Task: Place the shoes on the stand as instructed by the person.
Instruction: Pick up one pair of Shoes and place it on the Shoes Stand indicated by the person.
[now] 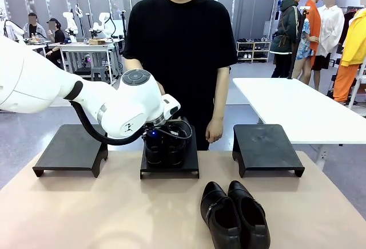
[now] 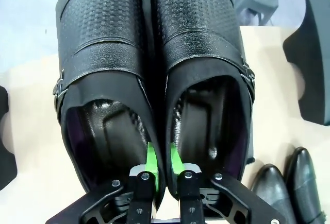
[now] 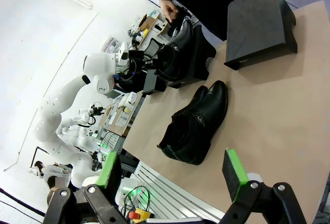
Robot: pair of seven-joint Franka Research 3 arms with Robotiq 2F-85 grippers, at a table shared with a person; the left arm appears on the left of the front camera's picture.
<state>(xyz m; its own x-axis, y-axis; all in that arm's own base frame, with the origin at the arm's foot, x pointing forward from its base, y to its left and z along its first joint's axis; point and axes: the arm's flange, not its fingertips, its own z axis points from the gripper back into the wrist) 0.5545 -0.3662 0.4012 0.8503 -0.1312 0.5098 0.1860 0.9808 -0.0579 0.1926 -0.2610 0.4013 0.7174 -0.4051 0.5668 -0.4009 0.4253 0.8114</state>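
Observation:
One pair of glossy black shoes [image 2: 154,54] stands side by side on the middle stand [image 1: 191,166]. My left gripper [image 2: 162,165] is shut on the two inner walls at their heels, pinching them together between its green pads. In the front view my left arm [image 1: 131,111] covers most of that pair [image 1: 166,149]. A second pair of shoes [image 1: 234,214] with a buckle strap lies on the table at the front right, also seen from the right wrist [image 3: 193,126]. My right gripper [image 3: 172,175] hangs open above the table edge, well short of it. The person [image 1: 180,43] stands behind the middle stand.
Two more black stands flank the middle one, a left stand [image 1: 71,146] and a right stand [image 1: 266,146], both bare. One of the person's hands [image 1: 214,130] hangs beside the middle stand. A white table [image 1: 303,106] stands at the far right.

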